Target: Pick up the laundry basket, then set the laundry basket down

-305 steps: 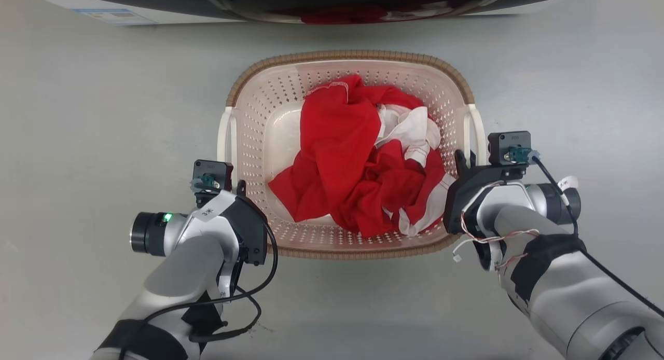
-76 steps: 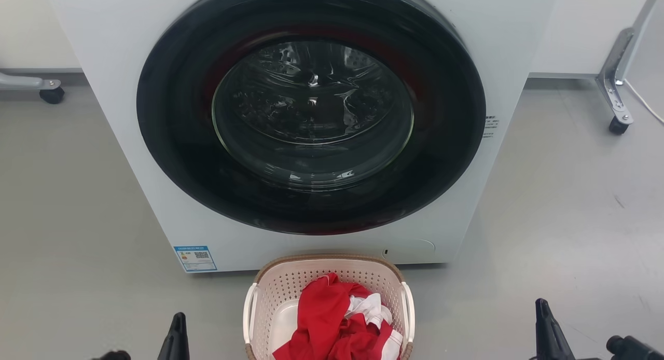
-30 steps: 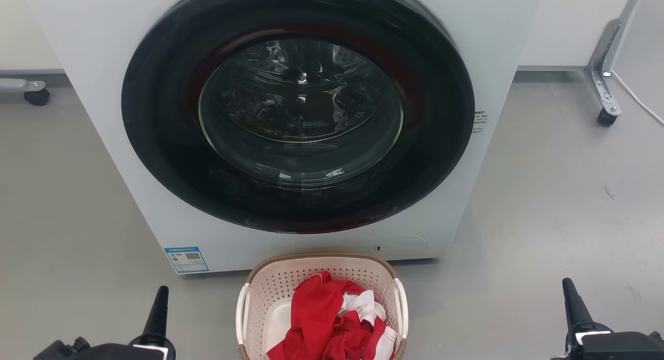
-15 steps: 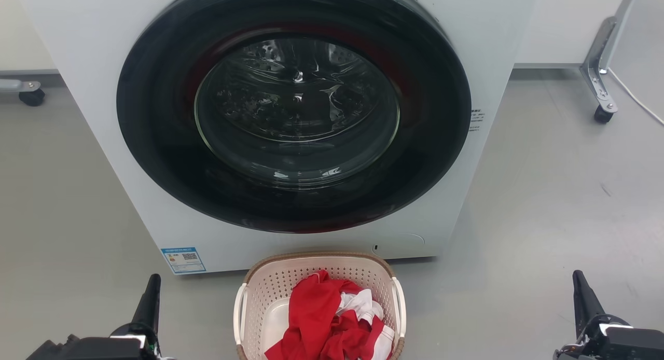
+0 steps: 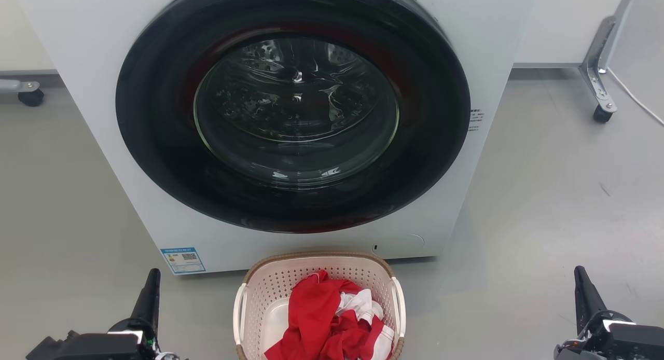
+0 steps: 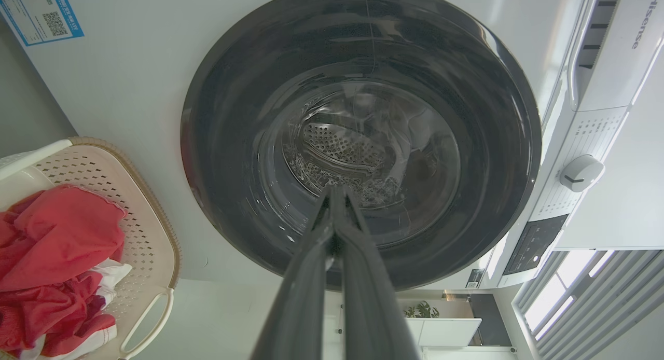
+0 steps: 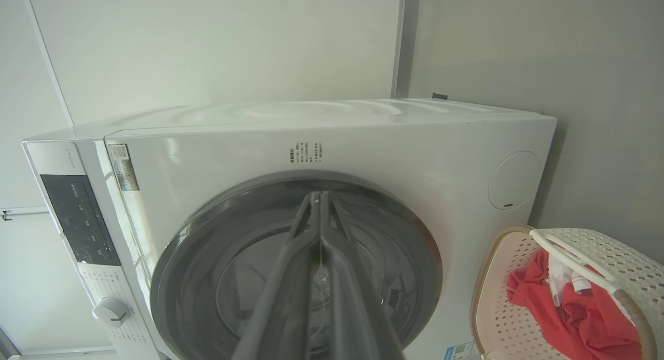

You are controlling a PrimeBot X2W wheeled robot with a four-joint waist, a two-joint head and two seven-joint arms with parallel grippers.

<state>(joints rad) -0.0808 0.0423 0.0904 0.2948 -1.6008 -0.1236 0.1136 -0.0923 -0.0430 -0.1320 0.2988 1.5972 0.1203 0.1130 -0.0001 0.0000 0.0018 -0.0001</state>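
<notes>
**Basket on the floor, both grippers closed and empty**

At the lower left of the head view, the left gripper (image 5: 153, 278) is seen with its two dark fingers pressed together and pointing up. Nothing is held between them. At the lower right, the right gripper (image 5: 581, 277) is likewise seen closed tight and empty. In both wrist views the finger pairs are shown meeting at their tips.

Between the two grippers, and well apart from each, the laundry basket (image 5: 280, 285) is set upright on the grey floor (image 5: 544, 209). Its near end is cut off by the bottom edge of the head view. Red and white clothes (image 5: 321, 318) are heaped inside it, mostly toward the right-hand side, and its white side handles are left ungripped.

Just behind the basket's brown rim a white front-loading washer (image 5: 88, 116) is stood, its round dark door (image 5: 446, 116) closed. A blue label (image 5: 182, 260) is stuck at the washer's lower left corner. Farther back, a wheeled metal leg (image 5: 599, 90) is seen at the right.
</notes>
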